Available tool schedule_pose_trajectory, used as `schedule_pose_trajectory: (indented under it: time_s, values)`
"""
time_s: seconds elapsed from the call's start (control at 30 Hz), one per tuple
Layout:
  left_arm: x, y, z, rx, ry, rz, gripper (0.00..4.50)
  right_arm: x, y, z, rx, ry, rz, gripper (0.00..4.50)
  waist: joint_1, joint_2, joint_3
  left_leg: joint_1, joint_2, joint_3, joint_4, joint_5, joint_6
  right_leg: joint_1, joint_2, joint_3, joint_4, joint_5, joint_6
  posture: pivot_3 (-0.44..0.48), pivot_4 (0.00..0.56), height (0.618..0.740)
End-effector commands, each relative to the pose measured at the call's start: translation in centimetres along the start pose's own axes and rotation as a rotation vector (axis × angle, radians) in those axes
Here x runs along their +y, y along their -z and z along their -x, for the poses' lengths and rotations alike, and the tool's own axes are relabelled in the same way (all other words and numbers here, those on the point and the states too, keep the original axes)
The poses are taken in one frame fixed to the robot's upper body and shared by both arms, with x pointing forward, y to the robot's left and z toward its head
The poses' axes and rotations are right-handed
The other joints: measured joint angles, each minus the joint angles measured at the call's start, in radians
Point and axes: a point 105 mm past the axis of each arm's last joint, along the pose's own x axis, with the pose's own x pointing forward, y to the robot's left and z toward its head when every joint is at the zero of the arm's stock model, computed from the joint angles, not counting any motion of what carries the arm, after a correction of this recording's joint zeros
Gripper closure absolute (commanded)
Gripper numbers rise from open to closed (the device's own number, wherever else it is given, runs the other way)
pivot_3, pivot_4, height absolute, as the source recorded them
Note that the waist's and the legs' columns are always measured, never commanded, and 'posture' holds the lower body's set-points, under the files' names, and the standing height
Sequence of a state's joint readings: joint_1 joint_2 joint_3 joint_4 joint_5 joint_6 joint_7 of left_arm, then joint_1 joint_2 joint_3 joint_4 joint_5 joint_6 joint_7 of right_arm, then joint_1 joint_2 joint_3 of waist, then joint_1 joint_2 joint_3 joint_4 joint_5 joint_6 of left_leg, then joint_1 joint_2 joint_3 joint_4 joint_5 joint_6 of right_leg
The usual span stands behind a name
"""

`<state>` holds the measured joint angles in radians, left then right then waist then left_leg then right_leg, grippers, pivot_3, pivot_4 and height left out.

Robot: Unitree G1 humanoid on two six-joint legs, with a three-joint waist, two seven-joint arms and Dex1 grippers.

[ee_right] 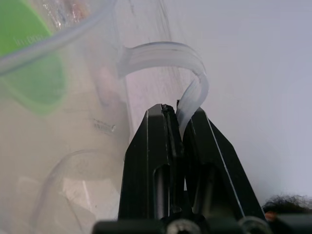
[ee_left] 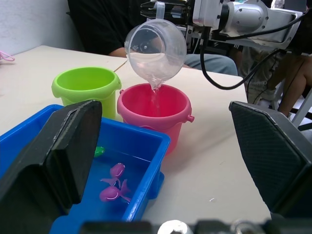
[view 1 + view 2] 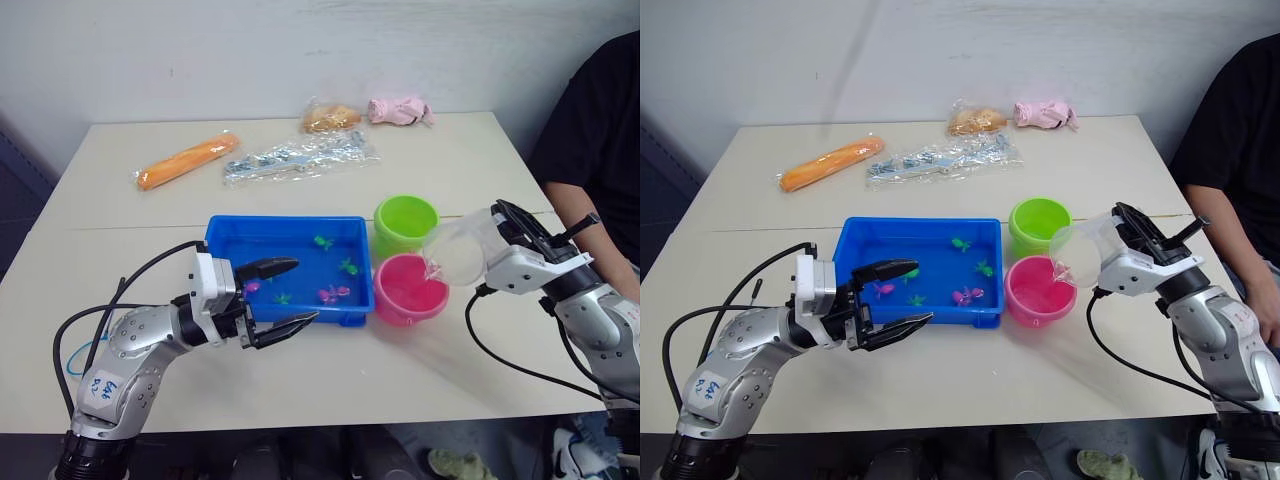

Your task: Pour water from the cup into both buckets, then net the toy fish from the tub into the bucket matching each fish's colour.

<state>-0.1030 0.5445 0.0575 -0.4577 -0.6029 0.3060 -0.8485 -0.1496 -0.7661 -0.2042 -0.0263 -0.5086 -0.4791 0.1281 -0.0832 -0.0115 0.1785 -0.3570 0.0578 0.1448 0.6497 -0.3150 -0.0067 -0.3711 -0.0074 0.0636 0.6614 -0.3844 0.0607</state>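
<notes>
Right now: right tool (image 1: 178, 119) clamped on the handle of the clear cup (image 2: 155, 50), tipped over the pink bucket (image 2: 153, 113), water streaming in. Green bucket (image 2: 87, 87) just beside. Left tool (image 3: 284, 297) spread wide at the blue tub (image 3: 225, 238), fish (image 2: 113, 183) inside. Pale worktop (image 3: 480, 170).

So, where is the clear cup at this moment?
In the head views the cup is on the robot's right, held by its handle in the right end effector and tipped over the pink bucket, just in front of the green bucket.
</notes>
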Motion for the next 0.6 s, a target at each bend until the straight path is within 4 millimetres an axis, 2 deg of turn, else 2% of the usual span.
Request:
schedule_pose_trajectory:
  time_s: [0.03, 0.37, 0.6]
  values:
    - [0.11, -0.61, 0.19, -0.013, -0.006, -0.033, 0.00, -1.63, -0.60, -0.08, -0.034, 0.065, 0.046, 4.34, 0.000, 0.000, 0.000, 0.000, 0.000, 0.000, 0.000, 0.000, 0.000, 0.000, 0.000, 0.000, 0.000, 0.000, 0.000, 0.000, 0.150, 0.740]
    - [0.19, -0.57, 0.19, -0.014, -0.010, -0.032, 0.00, -1.70, -0.60, -0.16, -0.044, 0.083, 0.059, 4.34, 0.000, 0.000, 0.000, 0.000, 0.000, 0.000, 0.001, 0.000, 0.000, 0.000, 0.000, 0.000, 0.001, 0.000, 0.000, 0.000, 0.150, 0.740]
    - [0.22, -0.52, 0.20, -0.013, -0.011, -0.031, 0.00, -1.24, -0.05, -0.02, -0.010, 0.076, -0.090, 4.34, 0.000, 0.000, 0.000, 0.000, 0.000, 0.000, 0.001, 0.000, 0.000, 0.000, 0.000, 0.000, 0.001, 0.000, 0.000, 0.000, 0.150, 0.740]
